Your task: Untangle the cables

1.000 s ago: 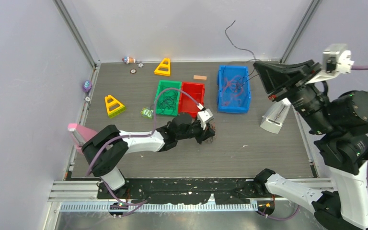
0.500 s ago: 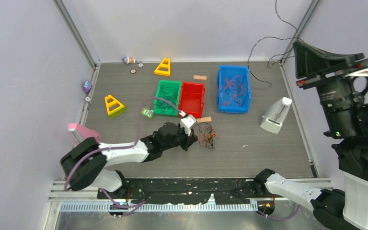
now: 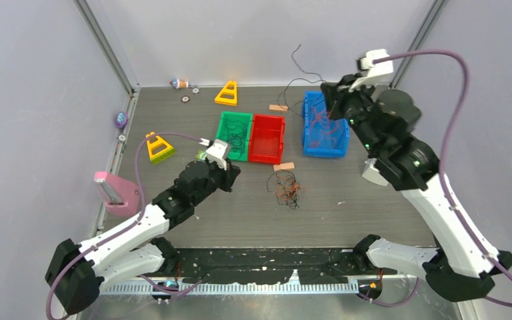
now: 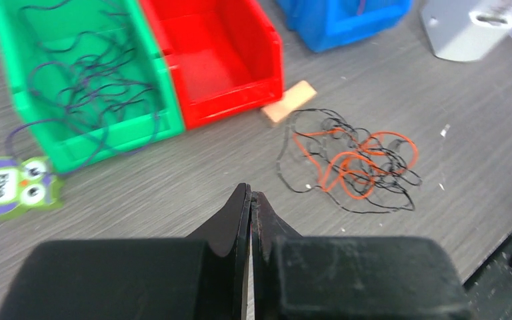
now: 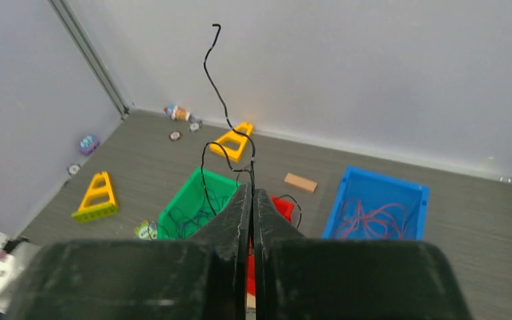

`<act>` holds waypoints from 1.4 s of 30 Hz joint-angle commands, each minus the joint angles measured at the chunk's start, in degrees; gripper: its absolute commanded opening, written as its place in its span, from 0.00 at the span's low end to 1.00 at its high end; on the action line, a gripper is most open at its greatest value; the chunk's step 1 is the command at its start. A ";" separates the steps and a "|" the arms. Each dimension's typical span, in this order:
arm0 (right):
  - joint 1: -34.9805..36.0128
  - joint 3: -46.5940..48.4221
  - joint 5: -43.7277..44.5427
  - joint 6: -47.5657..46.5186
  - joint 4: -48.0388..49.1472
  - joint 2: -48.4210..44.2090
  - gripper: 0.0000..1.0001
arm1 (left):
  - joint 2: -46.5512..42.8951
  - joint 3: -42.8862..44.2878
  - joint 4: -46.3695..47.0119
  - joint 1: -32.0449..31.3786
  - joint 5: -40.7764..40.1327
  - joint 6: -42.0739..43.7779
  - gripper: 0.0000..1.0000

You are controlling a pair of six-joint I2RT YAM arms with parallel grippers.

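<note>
A clump of thin orange and black cables (image 3: 285, 189) lies on the table in front of the red bin (image 3: 267, 138); it also shows in the left wrist view (image 4: 350, 160). My left gripper (image 3: 233, 171) is shut with nothing seen in it, to the left of the clump and apart from it (image 4: 250, 195). My right gripper (image 3: 327, 100) is raised over the blue bin (image 3: 325, 143) and is shut on a thin black cable (image 3: 305, 75). That cable (image 5: 223, 100) rises above the fingertips (image 5: 252, 192) and loops down.
The green bin (image 3: 233, 135) holds dark cables and the blue bin holds red ones. Two yellow triangles (image 3: 159, 146) (image 3: 227, 93), two wooden blocks (image 3: 279, 107) (image 3: 284, 166), an owl tag (image 3: 203, 157), a grey-white device (image 3: 373, 172) and a pink object (image 3: 117, 190) lie around.
My left gripper has drawn back to the left, leaving the clump on the table. My right arm has swung in from the right to over the blue bin, with the black cable.
</note>
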 commanded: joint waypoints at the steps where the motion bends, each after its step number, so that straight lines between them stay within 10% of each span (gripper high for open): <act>1: -0.10 -2.72 -0.01 1.49 5.65 2.74 0.05 | -3.98 0.55 -6.64 3.84 -3.09 -2.87 0.04; 42: 0.65 -6.61 2.16 3.52 7.00 39.77 0.05 | -3.37 -0.53 -5.62 5.40 -8.27 -1.27 0.12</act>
